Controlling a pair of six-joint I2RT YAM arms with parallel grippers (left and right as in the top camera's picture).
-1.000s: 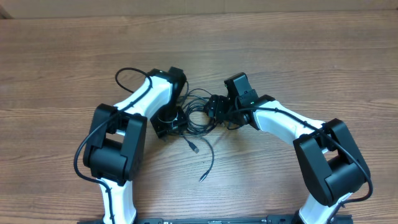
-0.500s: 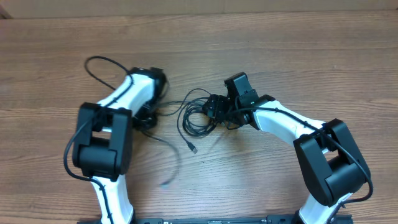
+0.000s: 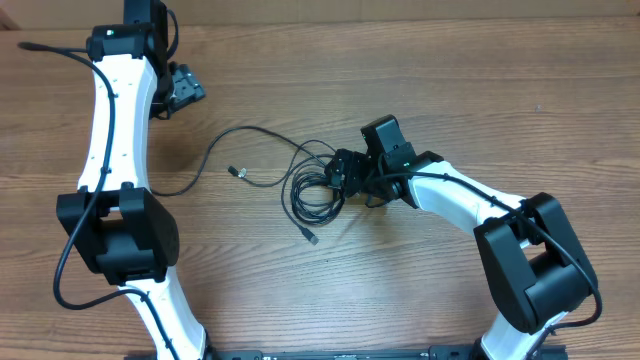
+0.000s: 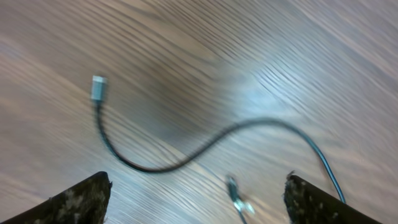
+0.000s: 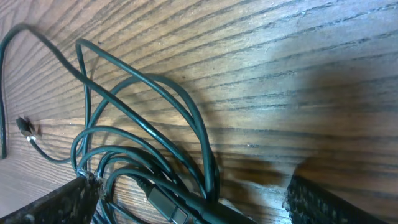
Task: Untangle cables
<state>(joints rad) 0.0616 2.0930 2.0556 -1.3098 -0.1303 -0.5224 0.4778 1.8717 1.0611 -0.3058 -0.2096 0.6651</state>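
Lying on the wooden table (image 3: 480, 80), the cables (image 3: 315, 192) sit just left of centre in the overhead view. They form a loose coil of thin black loops, with one long strand (image 3: 250, 129) arcing out to the left and curling down toward the left arm's white link. A small plug (image 3: 236, 172) lies left of the coil, and a silvery-tipped plug (image 3: 311, 238) lies just below it.

The right gripper (image 3: 343, 172) is at the coil's right edge. Its wrist camera shows its fingers (image 5: 62, 205) spread wide at the bottom corners of the frame, with several loops (image 5: 155, 124) fanning up and left from the gap between them. The loops crowd against the finger at lower left, but whether they touch it I cannot tell. Nothing is pinched.

The left gripper (image 3: 183, 88) is in the upper left of the overhead frame, well apart from the coil, at the end of an outstretched arm. Its wrist view is blurred, yet its fingers (image 4: 74, 199) clearly stand apart with nothing between them. Beyond them a black cord (image 4: 186, 152) snakes across the wood, with a silvery end (image 4: 98, 87) at the upper left of the frame.
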